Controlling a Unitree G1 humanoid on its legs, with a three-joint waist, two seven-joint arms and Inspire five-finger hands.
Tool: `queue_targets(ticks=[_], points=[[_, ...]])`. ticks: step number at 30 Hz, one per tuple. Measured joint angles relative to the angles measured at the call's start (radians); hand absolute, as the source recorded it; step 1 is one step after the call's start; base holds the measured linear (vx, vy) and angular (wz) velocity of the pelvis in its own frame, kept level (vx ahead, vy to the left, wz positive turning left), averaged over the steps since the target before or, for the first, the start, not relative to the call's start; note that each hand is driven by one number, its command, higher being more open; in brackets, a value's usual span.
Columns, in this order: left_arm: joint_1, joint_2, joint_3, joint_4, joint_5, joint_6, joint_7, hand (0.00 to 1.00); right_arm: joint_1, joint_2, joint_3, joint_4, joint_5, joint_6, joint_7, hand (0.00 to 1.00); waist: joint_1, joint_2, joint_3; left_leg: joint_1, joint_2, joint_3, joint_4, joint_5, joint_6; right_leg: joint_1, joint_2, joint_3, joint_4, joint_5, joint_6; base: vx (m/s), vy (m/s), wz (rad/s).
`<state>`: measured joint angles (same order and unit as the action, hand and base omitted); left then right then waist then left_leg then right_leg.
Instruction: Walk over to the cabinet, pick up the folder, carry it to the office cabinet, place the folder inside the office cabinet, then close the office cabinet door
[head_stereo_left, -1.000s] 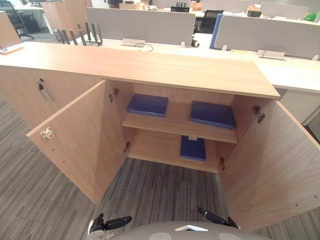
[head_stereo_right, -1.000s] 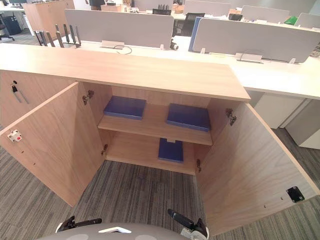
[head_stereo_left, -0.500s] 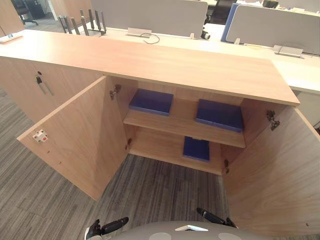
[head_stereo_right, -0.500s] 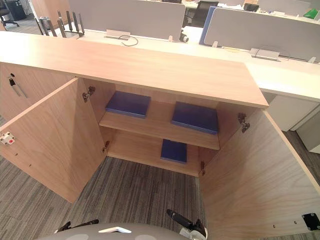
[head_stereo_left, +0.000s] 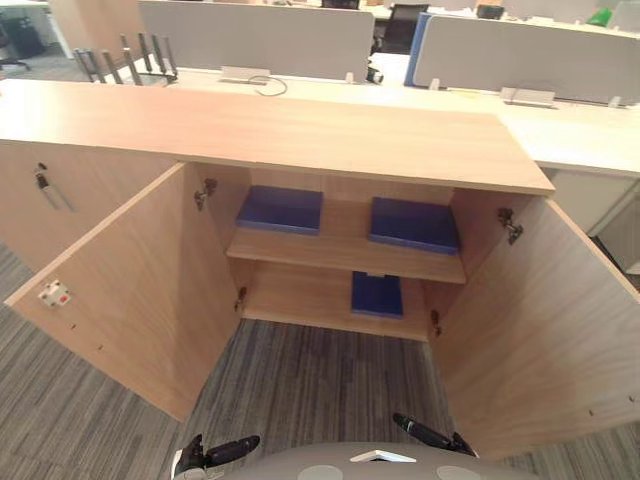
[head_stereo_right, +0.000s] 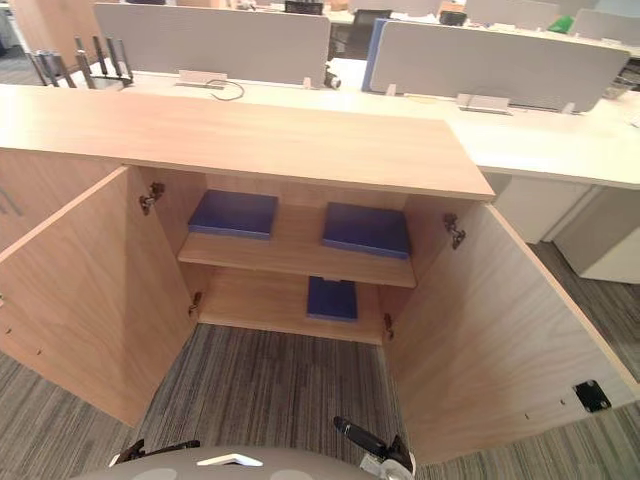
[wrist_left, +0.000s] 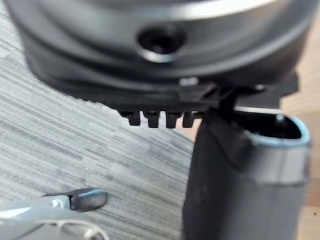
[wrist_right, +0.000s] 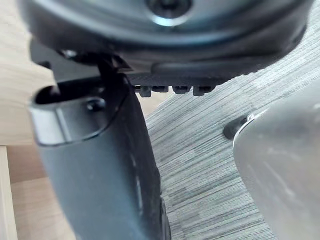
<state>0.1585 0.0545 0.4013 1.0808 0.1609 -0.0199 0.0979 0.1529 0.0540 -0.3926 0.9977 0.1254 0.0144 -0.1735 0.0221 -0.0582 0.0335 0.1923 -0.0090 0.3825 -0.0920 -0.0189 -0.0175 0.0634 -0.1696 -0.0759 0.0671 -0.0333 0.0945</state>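
Left eye view has the robot standing in front of a low wooden cabinet (head_stereo_left: 300, 135) with both doors swung wide, the left door (head_stereo_left: 130, 290) and the right door (head_stereo_left: 540, 330). Inside there are three blue folders. One folder (head_stereo_left: 281, 209) lies flat at the left of the upper shelf (head_stereo_left: 340, 255), a second folder (head_stereo_left: 415, 223) lies at the right of that shelf, and a third folder (head_stereo_left: 378, 294) sits on the bottom board below them.

The left robot hand (head_stereo_left: 215, 452) and the right robot hand (head_stereo_left: 430, 436) hang low at the near edge over the carpet (head_stereo_left: 310, 380), well short of the shelves. Going by the wrist views, both have relaxed, straight fingers and nothing in them.

So progress-wise I'd call this really late. The carrying looks done, and the folder has already been put in the office cabinet. That leaves just one thing: shut the doors. Can't tell which of the three it brought.
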Motion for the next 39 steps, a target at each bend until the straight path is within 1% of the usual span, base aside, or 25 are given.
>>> queue_targets(ticks=[1,3,4,6,7,8,9,10,11,12,13,14,15,16,17,18,20,21,22,24,28,33,35,38,39], points=[[-0.003,0.001,-0.004,0.002,0.003,0.0,-0.001,1.0,0.001,0.002,-0.003,-0.008,0.0,0.0,0.001,1.0,0.0,0.0,0.005,0.005,0.001,0.006,0.0,-0.002,0.0,-0.002,0.0,-0.001,0.011,-0.001,0.0,0.0,0.034,-0.33],[-0.013,0.002,-0.003,0.002,0.005,0.001,-0.002,1.0,0.003,0.019,-0.043,-0.034,0.001,-0.002,0.012,1.0,-0.001,0.005,0.031,0.029,0.01,0.034,0.001,-0.004,0.005,-0.013,-0.009,-0.054,0.078,-0.023,-0.033,-0.01,0.006,-0.29],[-0.013,0.002,-0.001,0.001,0.005,0.0,-0.002,1.0,0.004,0.021,-0.055,-0.037,0.001,-0.004,0.015,1.0,-0.001,0.003,0.034,0.032,0.013,0.042,0.002,-0.005,0.005,-0.02,-0.011,-0.08,0.096,-0.03,-0.045,-0.01,-0.021,-0.36],[-0.016,0.0,0.022,0.002,0.004,0.002,-0.01,1.0,0.006,0.021,-0.096,-0.04,0.0,-0.003,0.035,1.0,0.001,0.005,0.033,0.033,0.026,0.086,0.004,-0.007,0.002,-0.064,-0.021,-0.156,0.164,-0.06,-0.09,-0.01,-0.042,-0.49],[-0.017,-0.001,0.03,0.004,0.004,0.002,-0.013,1.0,0.006,0.022,-0.112,-0.039,0.0,-0.002,0.041,1.0,0.001,0.005,0.034,0.03,0.03,0.098,0.004,-0.007,0.002,-0.078,-0.025,-0.175,0.183,-0.07,-0.104,0.0,-0.064,-0.54],[-0.023,-0.001,0.043,0.014,0.003,0.004,-0.017,1.0,0.006,0.021,-0.148,-0.031,-0.001,-0.002,0.052,1.0,0.0,0.005,0.036,0.025,0.039,0.121,0.006,-0.007,0.001,-0.104,-0.049,-0.234,0.237,-0.097,-0.137,0.03,-0.082,-0.49],[-0.031,0.005,0.049,0.024,0.003,0.007,-0.017,1.0,0.007,0.015,-0.184,-0.007,-0.003,-0.002,0.059,1.0,-0.001,-0.001,0.045,0.022,0.047,0.137,0.019,-0.011,-0.007,-0.116,-0.092,-0.296,0.316,-0.124,-0.149,0.06,-0.097,-0.43],[-0.033,0.008,0.049,0.027,0.002,0.007,-0.016,1.0,0.01,0.011,-0.198,0.013,-0.004,-0.002,0.06,1.0,-0.001,-0.004,0.05,0.02,0.055,0.142,0.031,-0.017,-0.016,-0.113,-0.114,-0.322,0.349,-0.134,-0.148,0.11,-0.139,-0.36],[-0.033,0.014,0.049,0.031,-0.003,0.006,-0.017,1.0,0.016,0.001,-0.227,0.06,-0.008,0.004,0.062,1.0,-0.001,-0.011,0.05,0.008,0.07,0.151,0.057,-0.028,-0.032,-0.108,-0.151,-0.361,0.374,-0.14,-0.141,0.15,-0.188,-0.46],[-0.035,0.023,0.05,0.035,-0.009,0.006,-0.019,1.0,0.016,0.001,-0.257,0.094,-0.006,0.006,0.068,1.0,0.0,-0.026,0.053,-0.004,0.075,0.164,0.082,-0.036,-0.045,-0.115,-0.152,-0.37,0.343,-0.133,-0.082,0.15,-0.208,-0.57],[-0.04,0.026,0.051,0.048,-0.012,0.006,-0.019,1.0,0.015,-0.003,-0.267,0.1,-0.002,0.005,0.073,1.0,0.0,-0.034,0.05,-0.015,0.077,0.17,0.09,-0.039,-0.05,-0.113,-0.14,-0.378,0.317,-0.137,-0.067,0.12,-0.221,-0.63],[-0.051,0.028,0.053,0.083,-0.011,0.009,-0.023,1.0,0.015,-0.02,-0.266,0.114,-0.003,0.006,0.078,1.0,-0.004,-0.01,0.054,-0.033,0.101,0.168,0.09,-0.038,-0.05,-0.104,-0.095,-0.375,0.253,-0.114,-0.043,0.09,-0.204,-0.5],[-0.057,0.02,0.053,0.099,-0.011,0.01,-0.026,1.0,0.008,-0.041,-0.267,0.123,-0.004,0.003,0.077,1.0,-0.012,0.011,0.061,-0.039,0.12,0.161,0.089,-0.036,-0.047,-0.088,-0.056,-0.373,0.191,-0.086,-0.038,0.08,-0.202,-0.41],[-0.057,0.012,0.053,0.102,-0.011,0.011,-0.023,1.0,0.007,-0.056,-0.266,0.137,-0.004,0.009,0.077,1.0,-0.014,0.02,0.06,-0.04,0.132,0.162,0.089,-0.034,-0.049,-0.075,-0.033,-0.372,0.149,-0.069,-0.034,0.06,-0.115,-0.25],[-0.056,0.008,0.054,0.106,-0.014,0.01,-0.021,1.0,0.007,-0.059,-0.266,0.146,-0.003,0.012,0.077,1.0,-0.013,0.025,0.057,-0.041,0.141,0.163,0.09,-0.032,-0.051,-0.067,-0.017,-0.37,0.119,-0.054,-0.033,0.05,-0.099,-0.26],[-0.056,0.012,0.054,0.107,-0.036,0.01,-0.016,1.0,0.007,-0.061,-0.266,0.149,-0.003,0.02,0.077,1.0,-0.005,0.027,0.055,-0.04,0.153,0.166,0.092,-0.028,-0.055,-0.044,0.013,-0.359,0.048,-0.022,-0.031,0.01,-0.093,-0.3],[-0.056,0.013,0.068,0.106,-0.051,0.009,-0.015,1.0,0.003,-0.054,-0.263,0.158,-0.003,0.018,0.079,1.0,0.003,0.022,0.054,-0.042,0.16,0.173,0.107,-0.028,-0.055,-0.009,0.042,-0.338,-0.057,0.034,-0.03,0.01,-0.085,-0.4],[-0.052,0.014,0.08,0.107,-0.051,0.008,-0.013,1.0,-0.004,-0.049,-0.263,0.164,-0.002,0.018,0.08,1.0,0.003,0.008,0.056,-0.043,0.159,0.175,0.118,-0.028,-0.056,0.014,0.053,-0.328,-0.119,0.069,-0.028,0.0,-0.036,-0.36],[-0.05,0.019,0.085,0.107,-0.053,0.008,-0.012,1.0,-0.008,-0.046,-0.262,0.17,-0.001,0.02,0.08,1.0,0.003,0.0,0.057,-0.042,0.158,0.176,0.125,-0.028,-0.056,0.025,0.055,-0.323,-0.145,0.083,-0.028,-0.01,-0.03,-0.36],[-0.045,0.026,0.089,0.107,-0.081,0.008,-0.005,1.0,-0.011,-0.035,-0.262,0.187,0.001,0.021,0.08,1.0,0.003,-0.013,0.061,-0.04,0.158,0.184,0.145,-0.029,-0.058,0.023,0.052,-0.293,-0.148,0.09,-0.03,-0.02,0.013,-0.29],[-0.043,0.025,0.123,0.107,-0.082,0.008,0.004,1.0,-0.011,-0.034,-0.262,0.194,0.001,0.019,0.078,1.0,0.003,-0.012,0.064,-0.025,0.161,0.187,0.163,-0.031,-0.059,0.024,0.054,-0.255,-0.148,0.099,-0.034,-0.05,0.009,-0.3],[-0.044,0.02,0.128,0.105,-0.095,0.007,0.005,1.0,-0.011,-0.042,-0.266,0.193,0.009,0.017,0.074,1.0,-0.001,0.01,0.08,-0.032,0.188,0.156,0.194,-0.058,-0.087,0.023,0.068,-0.243,-0.153,0.11,-0.039,-0.11,-0.005,-0.05],[-0.045,0.019,0.128,0.105,-0.109,0.007,0.005,1.0,-0.011,-0.045,-0.268,0.193,0.017,0.017,0.072,1.0,-0.001,0.019,0.086,-0.038,0.2,0.142,0.195,-0.074,-0.094,0.018,0.08,-0.244,-0.153,0.112,-0.041,-0.14,0.005,0.06],[-0.052,0.018,0.131,0.102,-0.116,0.007,0.005,1.0,-0.012,-0.043,-0.284,0.193,0.019,0.017,0.061,1.0,0.0,0.023,0.097,-0.059,0.206,0.13,0.214,-0.083,-0.096,0.004,0.082,-0.242,-0.154,0.114,-0.044,-0.15,-0.007,0.04],[-0.059,0.012,0.133,0.096,-0.116,0.008,0.005,1.0,-0.012,-0.046,-0.287,0.191,0.02,0.017,0.054,1.0,-0.002,0.033,0.11,-0.068,0.207,0.11,0.241,-0.091,-0.096,0.004,0.083,-0.225,-0.154,0.116,-0.044,-0.13,0.009,0.08]])
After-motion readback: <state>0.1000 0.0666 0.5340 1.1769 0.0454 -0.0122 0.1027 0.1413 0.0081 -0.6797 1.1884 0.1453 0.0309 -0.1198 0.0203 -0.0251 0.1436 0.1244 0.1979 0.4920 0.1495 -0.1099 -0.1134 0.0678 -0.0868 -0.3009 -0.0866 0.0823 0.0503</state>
